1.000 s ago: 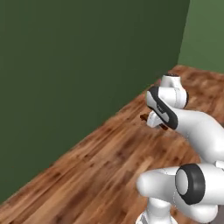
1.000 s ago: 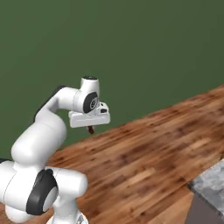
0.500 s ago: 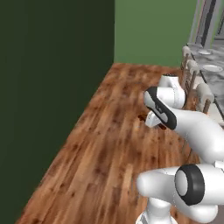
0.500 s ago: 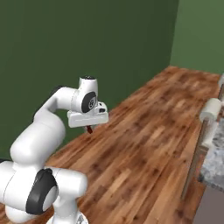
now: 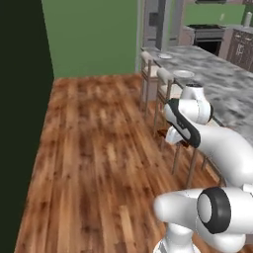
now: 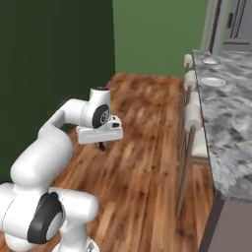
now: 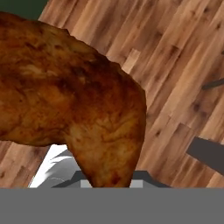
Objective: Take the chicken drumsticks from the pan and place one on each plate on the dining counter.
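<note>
Wood-plank floor [image 5: 99, 148] runs across the whole room, brown boards with a dark green wall [image 6: 54, 64] on one side and a lighter green one [image 5: 94, 34] at the far end. Along the right stands the dining counter [image 6: 231, 123], grey-and-white marbled stone, with pale stools [image 6: 192, 118] tucked against its edge. Count the plates: two, both white, a nearer plate [image 6: 212, 81] and a farther plate [image 6: 210, 61], well apart from the arm. Beyond the counter there's a dark oven [image 5: 207, 37] among brown cabinets. One chicken drumstick [image 7: 74, 105] here, browned and glossy, close against the hand camera; the gripper [image 6: 102, 145] is clenched on it, held above the floor, a dark sliver showing beneath the hand.
</note>
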